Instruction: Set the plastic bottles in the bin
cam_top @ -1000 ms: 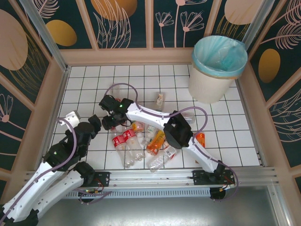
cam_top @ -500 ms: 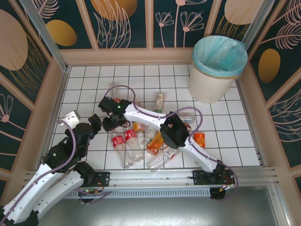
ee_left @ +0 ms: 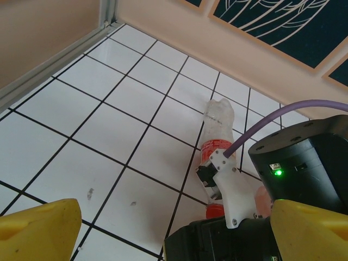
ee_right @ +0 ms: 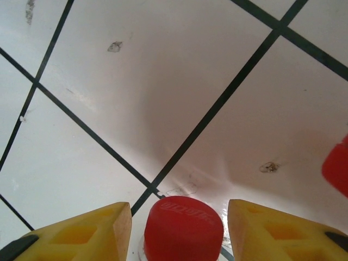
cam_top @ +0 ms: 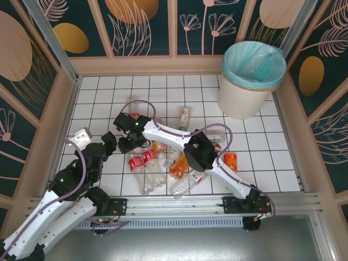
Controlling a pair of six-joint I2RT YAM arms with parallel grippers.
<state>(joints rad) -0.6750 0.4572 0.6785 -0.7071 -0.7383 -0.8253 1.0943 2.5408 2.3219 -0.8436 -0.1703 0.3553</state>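
Observation:
Several plastic bottles lie in a heap on the white tiles in front of the arms. The bin, lined with a blue-green bag, stands at the far right. My right gripper reaches to the left end of the heap. In its wrist view the right gripper stands open on either side of a red bottle cap, with a thin gap on each side. Just left of it, my left gripper is open and holds nothing; its yellow fingers stand far apart. A red-labelled bottle lies beyond the right gripper.
Single bottles lie apart from the heap: one toward the back, a clear one and an orange one on the right. A second red cap shows beside the right fingers. Wooden walls fence the tiled floor.
The right gripper's fingers have come closer together and the arm has shifted slightly left. The left arm has stayed in place.

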